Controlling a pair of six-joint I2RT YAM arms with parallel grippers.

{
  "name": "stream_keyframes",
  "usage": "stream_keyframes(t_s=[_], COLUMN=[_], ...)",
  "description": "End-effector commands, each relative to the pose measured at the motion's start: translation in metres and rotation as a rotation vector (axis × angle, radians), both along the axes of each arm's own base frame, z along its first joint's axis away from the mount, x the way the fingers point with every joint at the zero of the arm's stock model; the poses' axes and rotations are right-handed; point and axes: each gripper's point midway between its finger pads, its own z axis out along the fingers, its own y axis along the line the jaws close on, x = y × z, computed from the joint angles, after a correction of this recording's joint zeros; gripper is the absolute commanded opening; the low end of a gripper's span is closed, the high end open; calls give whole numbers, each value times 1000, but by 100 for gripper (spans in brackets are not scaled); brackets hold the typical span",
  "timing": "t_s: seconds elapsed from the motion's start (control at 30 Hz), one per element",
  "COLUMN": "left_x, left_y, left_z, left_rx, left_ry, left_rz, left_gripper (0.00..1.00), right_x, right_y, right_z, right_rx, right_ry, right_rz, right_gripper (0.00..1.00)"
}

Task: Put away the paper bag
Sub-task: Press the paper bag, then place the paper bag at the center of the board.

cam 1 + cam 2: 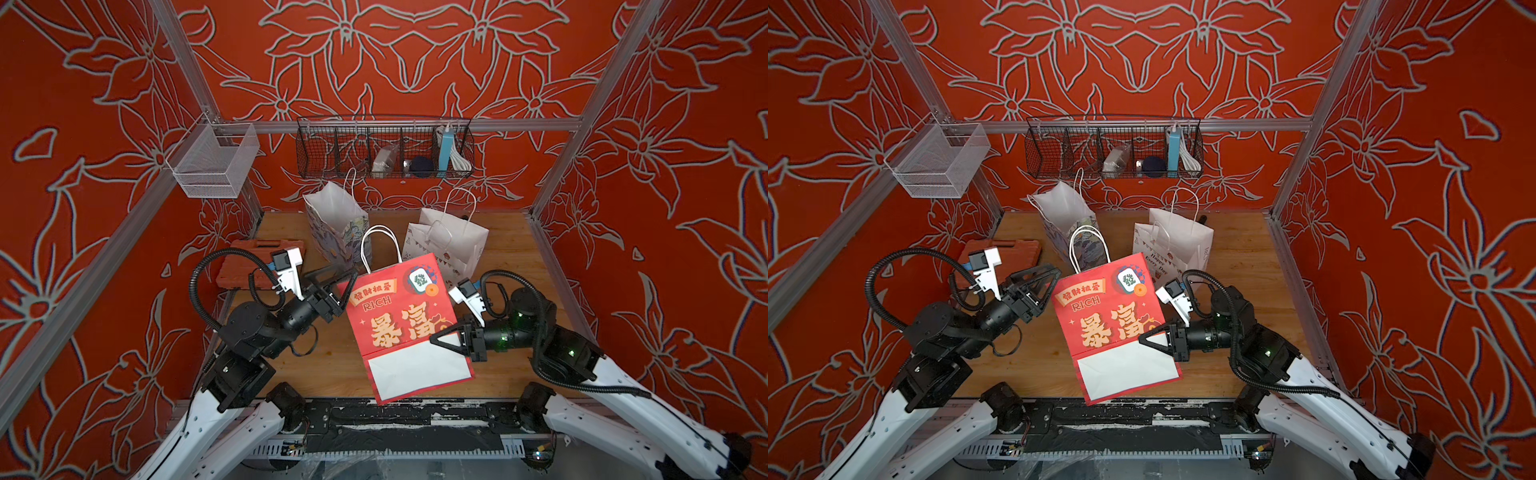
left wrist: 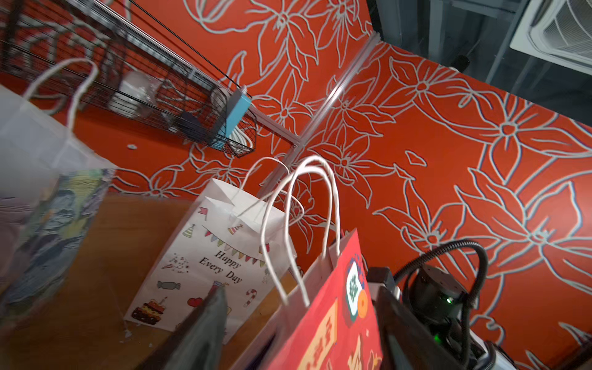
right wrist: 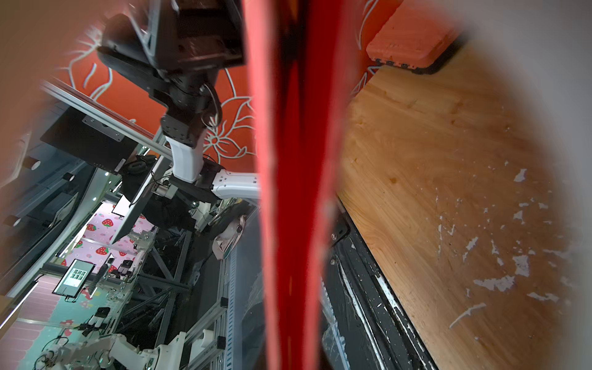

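The red paper bag point(image 1: 399, 316) point(image 1: 1108, 316), folded flat with gold characters and white handles, hangs tilted above the wooden table's front in both top views. My right gripper point(image 1: 432, 340) point(image 1: 1140, 340) is shut on its right edge near the white bottom flap. In the right wrist view the bag point(image 3: 294, 192) runs edge-on between the jaws. My left gripper point(image 1: 349, 291) point(image 1: 1052, 291) stands open at the bag's upper left corner. The left wrist view shows that corner of the bag point(image 2: 339, 320) and its handles between the spread fingers point(image 2: 205, 330).
Two white paper bags stand at the back: a patterned one point(image 1: 336, 224) and a "Happy Every Day" one point(image 1: 449, 245). An orange case point(image 1: 249, 266) lies at the left. A black wire basket point(image 1: 384, 149) and a white mesh basket point(image 1: 212, 162) hang on the frame.
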Motion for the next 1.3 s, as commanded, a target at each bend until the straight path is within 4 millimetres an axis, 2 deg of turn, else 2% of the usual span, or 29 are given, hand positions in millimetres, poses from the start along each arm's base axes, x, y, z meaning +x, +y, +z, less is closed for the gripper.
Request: stream_keyframes(t_s=[0.0, 0.07, 0.17, 0.33, 0.6, 0.73, 0.87, 0.97, 1.03, 1.13, 1.27], left_x=[5, 2, -2, -14, -26, -26, -28, -30, -29, -20, -11], left_y=[69, 86, 99, 116, 118, 113, 110, 106, 105, 94, 79], left_z=[-5, -9, -19, -44, -59, -64, -75, -84, -92, -102, -115], left_rx=[183, 262, 324, 307, 267, 288, 276, 256, 250, 251, 249], left_ry=[67, 114, 140, 214, 283, 295, 330, 348, 364, 377, 420], left_rz=[366, 443, 497, 544, 516, 489, 467, 442, 438, 409, 363], left_gripper=[98, 98, 98, 96, 94, 94, 93, 92, 92, 92, 91], right_x=[20, 28, 43, 59, 88, 102, 106, 103, 101, 98, 94], right_y=[18, 33, 57, 112, 200, 225, 225, 210, 195, 168, 143], right_z=[-2, -9, -24, -45, -88, -117, -151, -180, -200, -224, -242], right_rx=[-38, -73, -131, -185, -160, -177, -268, -344, -410, -530, -632], right_ry=[-16, -24, -11, 41, 221, 251, 241, 252, 252, 224, 180], right_rz=[-152, -220, -328, -370, -413, -447, -459, -478, -507, -535, -544], right_gripper=[0, 0, 0, 0, 0, 0, 0, 1, 14, 38, 59])
